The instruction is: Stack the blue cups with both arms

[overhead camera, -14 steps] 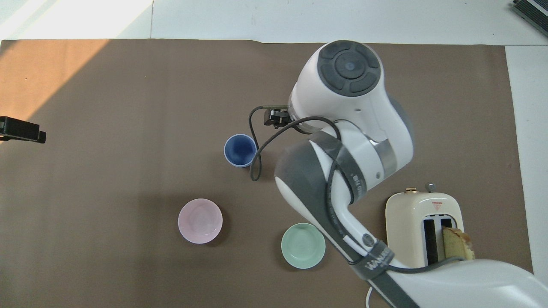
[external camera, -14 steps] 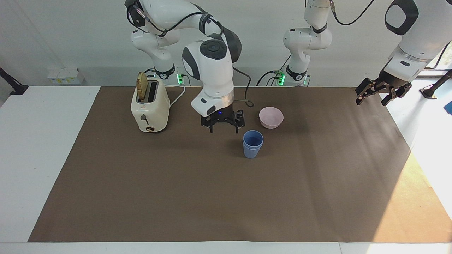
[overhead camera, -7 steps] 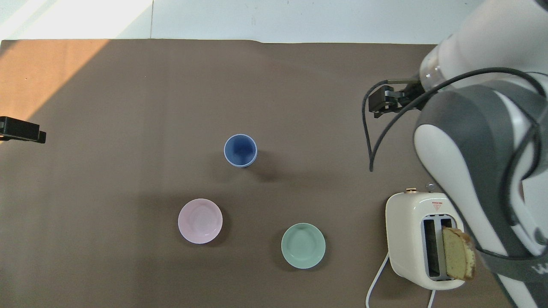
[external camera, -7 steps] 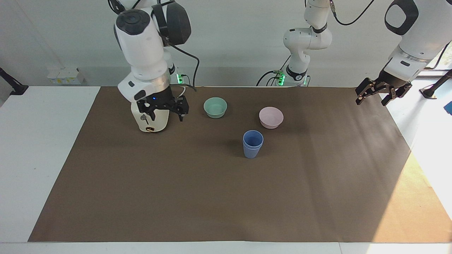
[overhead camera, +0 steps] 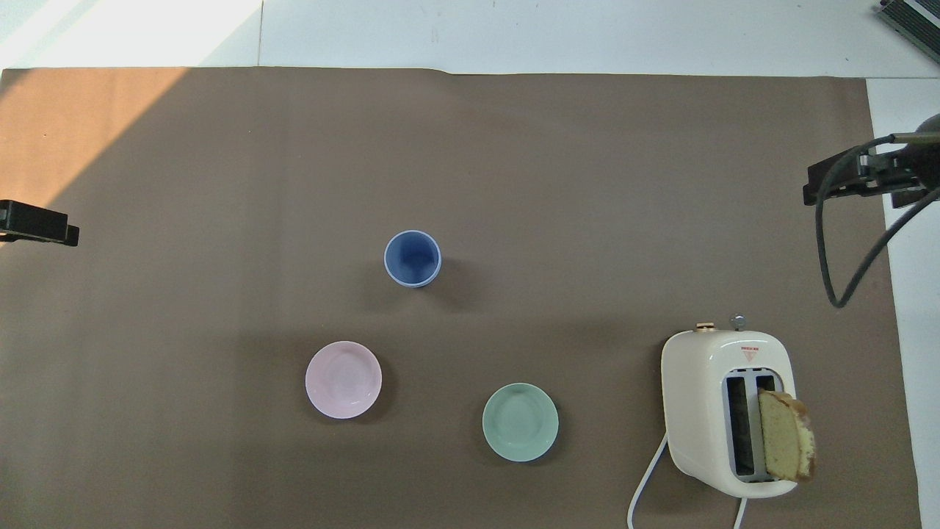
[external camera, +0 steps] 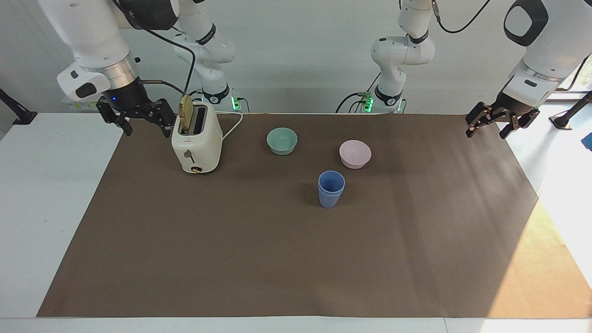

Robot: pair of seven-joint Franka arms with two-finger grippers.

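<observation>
Two blue cups (external camera: 331,188) stand nested one inside the other on the brown mat, a little farther from the robots than the pink bowl; from overhead the blue cups (overhead camera: 413,258) show as one rim. My right gripper (external camera: 145,128) hangs open and holds nothing, over the mat's edge beside the toaster at the right arm's end. My left gripper (external camera: 486,133) hangs open and holds nothing over the mat's corner at the left arm's end, where that arm waits. Neither gripper touches the cups.
A pink bowl (external camera: 355,153) and a teal bowl (external camera: 282,140) sit nearer to the robots than the cups. A cream toaster (external camera: 196,144) with a slice of bread (external camera: 186,113) in one slot stands toward the right arm's end, its white cord trailing.
My right arm has swung away from beside the cups, past the toaster, out to its own end of the table and higher up. The cups and the left arm have not moved.
</observation>
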